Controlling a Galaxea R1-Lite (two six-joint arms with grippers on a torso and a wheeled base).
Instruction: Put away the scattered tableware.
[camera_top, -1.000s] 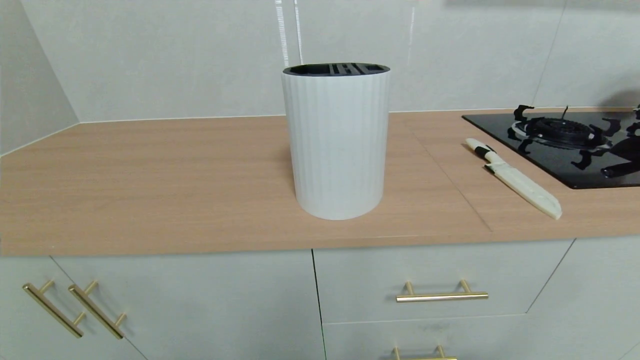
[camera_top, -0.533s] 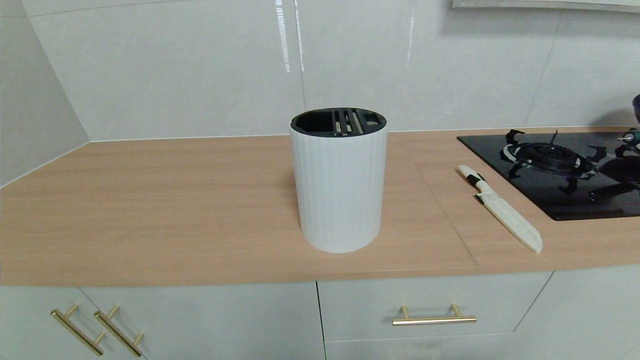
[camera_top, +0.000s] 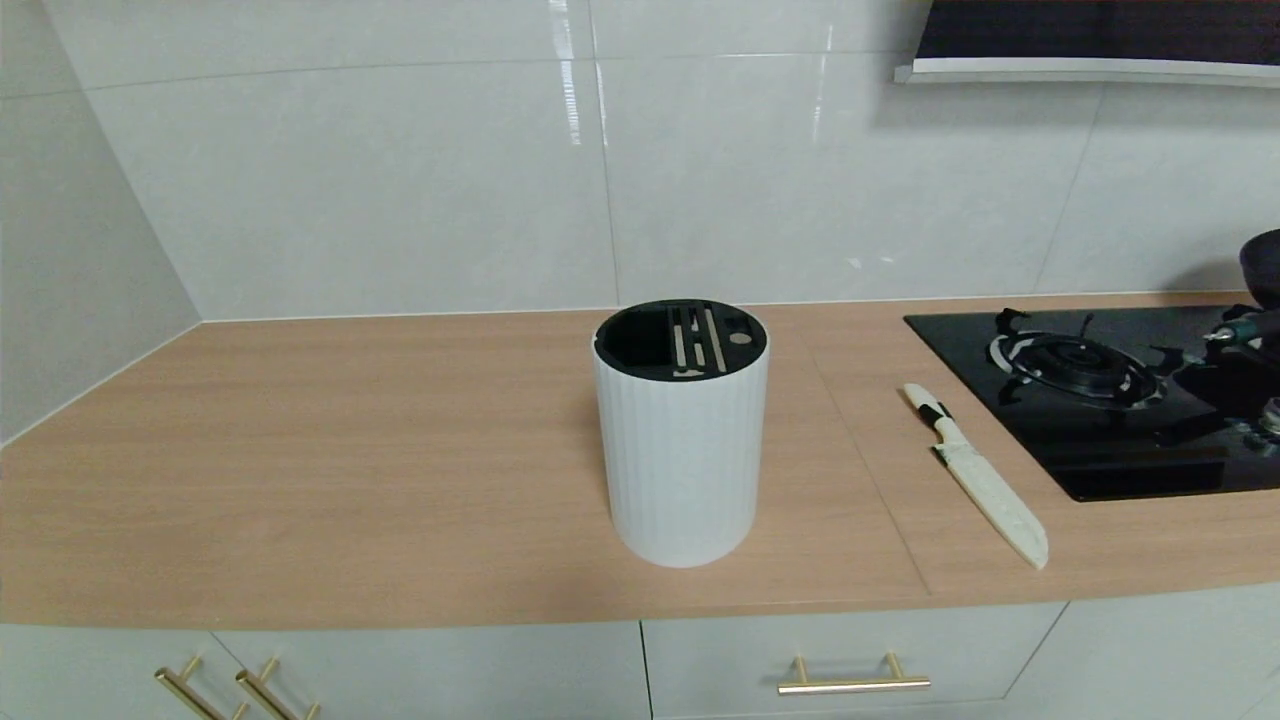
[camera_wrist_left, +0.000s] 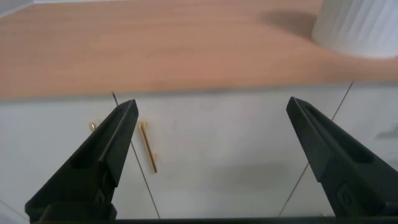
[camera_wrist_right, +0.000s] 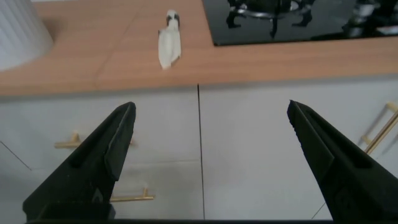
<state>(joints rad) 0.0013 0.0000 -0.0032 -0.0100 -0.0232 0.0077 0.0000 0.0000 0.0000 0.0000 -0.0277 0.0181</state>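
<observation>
My left pincer (camera_wrist_left: 211, 107) and right pincer (camera_wrist_right: 210, 110) gape wide, empty, facing cabinet fronts (camera_wrist_left: 217, 162); head view adds the slotted top of the holder (camera_top: 682, 470); knife (camera_top: 975, 487) lies flat on the counter (camera_top: 300, 450) between holder and hob (camera_top: 1120, 455)

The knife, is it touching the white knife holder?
Apart. The head view shows a strip of bare countertop between the knife and the white knife holder.

Right gripper (camera_wrist_right: 210, 109), fingers (camera_wrist_right: 102, 158) spread wide, facing cabinet fronts (camera_wrist_right: 261, 143).
Knife (camera_wrist_right: 169, 46) flat on countertop (camera_wrist_right: 93, 68) beside the hob (camera_wrist_right: 298, 22); white ribbed cylinder (camera_wrist_right: 18, 34), probably a holder, farther from the hob, past the knife.
</observation>
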